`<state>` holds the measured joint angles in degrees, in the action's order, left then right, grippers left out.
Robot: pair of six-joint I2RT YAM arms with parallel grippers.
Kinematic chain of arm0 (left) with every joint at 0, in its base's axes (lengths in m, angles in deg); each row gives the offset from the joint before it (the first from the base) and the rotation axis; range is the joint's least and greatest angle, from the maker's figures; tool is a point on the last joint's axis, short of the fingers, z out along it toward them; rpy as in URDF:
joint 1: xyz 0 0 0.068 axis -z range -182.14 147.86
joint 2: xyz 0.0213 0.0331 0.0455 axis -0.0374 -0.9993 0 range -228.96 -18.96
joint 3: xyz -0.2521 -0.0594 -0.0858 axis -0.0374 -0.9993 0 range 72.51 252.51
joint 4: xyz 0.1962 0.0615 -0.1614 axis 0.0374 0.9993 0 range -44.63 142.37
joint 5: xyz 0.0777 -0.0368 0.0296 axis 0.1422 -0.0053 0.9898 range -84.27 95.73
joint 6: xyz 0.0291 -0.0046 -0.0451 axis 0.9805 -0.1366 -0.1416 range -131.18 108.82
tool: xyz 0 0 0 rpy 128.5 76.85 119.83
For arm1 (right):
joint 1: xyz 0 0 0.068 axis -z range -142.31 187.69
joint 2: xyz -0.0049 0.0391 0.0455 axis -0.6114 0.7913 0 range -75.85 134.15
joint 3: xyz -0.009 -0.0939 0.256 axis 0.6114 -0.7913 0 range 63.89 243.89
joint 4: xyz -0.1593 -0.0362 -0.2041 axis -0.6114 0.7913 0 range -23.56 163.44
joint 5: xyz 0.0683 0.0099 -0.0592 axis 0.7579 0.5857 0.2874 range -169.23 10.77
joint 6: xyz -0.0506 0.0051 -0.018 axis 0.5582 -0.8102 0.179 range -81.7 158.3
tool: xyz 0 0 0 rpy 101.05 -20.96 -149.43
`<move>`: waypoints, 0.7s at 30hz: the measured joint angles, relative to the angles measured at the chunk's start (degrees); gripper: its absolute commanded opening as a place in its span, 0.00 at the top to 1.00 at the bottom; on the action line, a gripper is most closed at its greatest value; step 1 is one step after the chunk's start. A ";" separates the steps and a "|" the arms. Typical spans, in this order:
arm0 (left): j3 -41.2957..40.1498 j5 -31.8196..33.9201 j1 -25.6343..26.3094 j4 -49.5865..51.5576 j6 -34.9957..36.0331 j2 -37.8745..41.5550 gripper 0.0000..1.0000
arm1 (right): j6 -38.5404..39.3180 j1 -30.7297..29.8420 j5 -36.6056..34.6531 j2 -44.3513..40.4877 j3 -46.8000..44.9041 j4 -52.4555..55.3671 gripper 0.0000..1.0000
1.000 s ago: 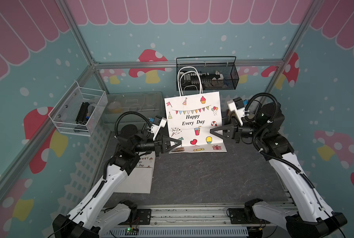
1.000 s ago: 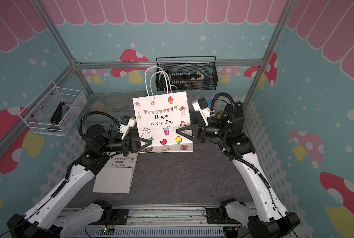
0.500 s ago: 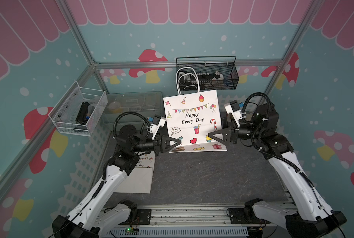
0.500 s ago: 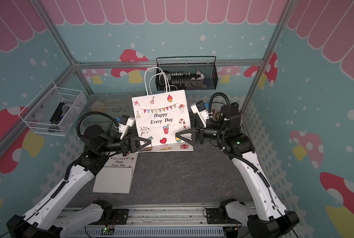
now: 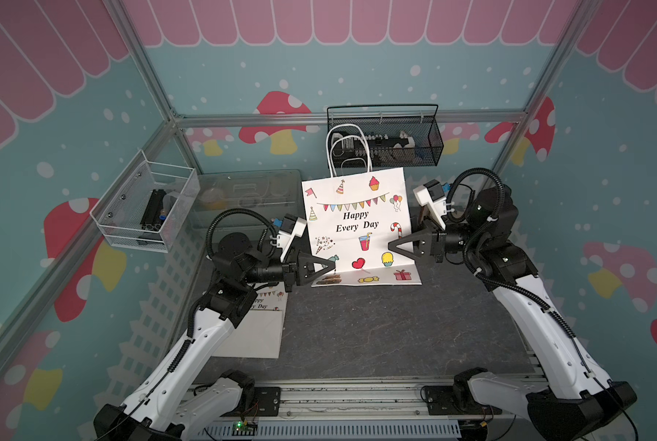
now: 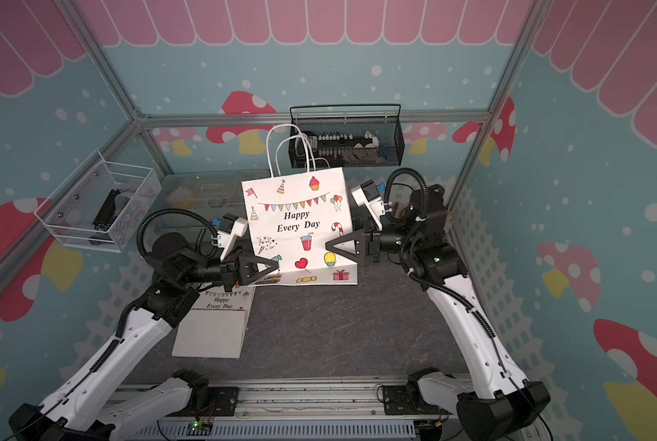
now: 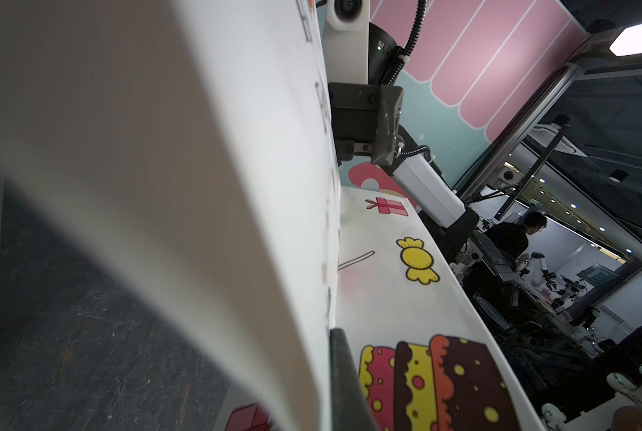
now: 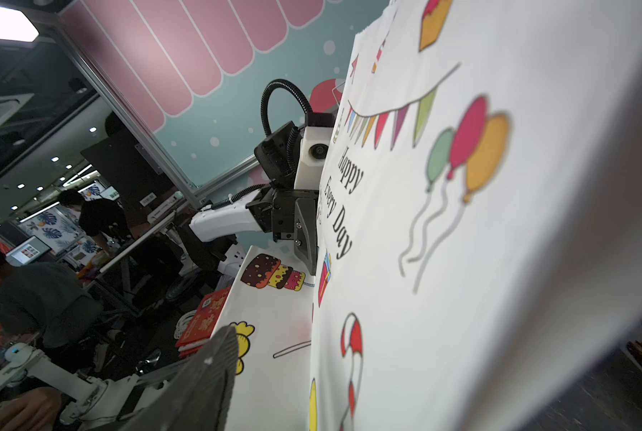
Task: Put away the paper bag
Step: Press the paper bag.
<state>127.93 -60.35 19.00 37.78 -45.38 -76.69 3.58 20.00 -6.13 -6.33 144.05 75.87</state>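
Observation:
The white paper bag [image 5: 357, 225] [image 6: 296, 225], printed "Happy Every Day", is held upright in the air above the dark table. Its bottom flap is folded forward and its cord handles point up. My left gripper [image 5: 332, 264] [image 6: 275, 264] is shut on the bag's lower left edge. In the left wrist view one dark finger [image 7: 340, 358] presses against the paper panel [image 7: 237, 149]. My right gripper [image 5: 391, 244] [image 6: 328, 248] is open at the lower right edge. Its grey finger [image 8: 211, 373] stands apart from the panel [image 8: 461, 261]; the panel hides the other finger.
A second bag [image 5: 258, 324] [image 6: 212, 328] lies flat on the table under my left arm. A black mesh basket [image 5: 426, 149] hangs on the back wall behind the handles. A white wire basket [image 5: 147, 206] hangs on the left wall beside a clear plastic box [image 5: 250, 194].
My right gripper has opened a little wider, and the bag has stayed much as it was. My left gripper keeps its hold in the same place.

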 measured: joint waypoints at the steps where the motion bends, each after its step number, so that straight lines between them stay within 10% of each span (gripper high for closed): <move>1: 0.00 0.00 0.00 0.15 0.15 0.00 1.00 | 0.02 0.00 0.02 0.52 0.44 0.22 0.52; 14: 0.02 0.28 0.09 1.75 1.25 -0.04 0.87 | 5.90 -0.15 -3.80 0.66 3.61 9.53 1.00; 21: 0.00 1.22 0.09 0.55 0.50 0.17 0.45 | 6.49 -0.37 -4.74 -0.39 3.61 11.04 1.00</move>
<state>127.93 -59.13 19.09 38.32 -44.88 -76.52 10.07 19.63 -10.87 -6.72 147.66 86.91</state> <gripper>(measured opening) 0.473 0.048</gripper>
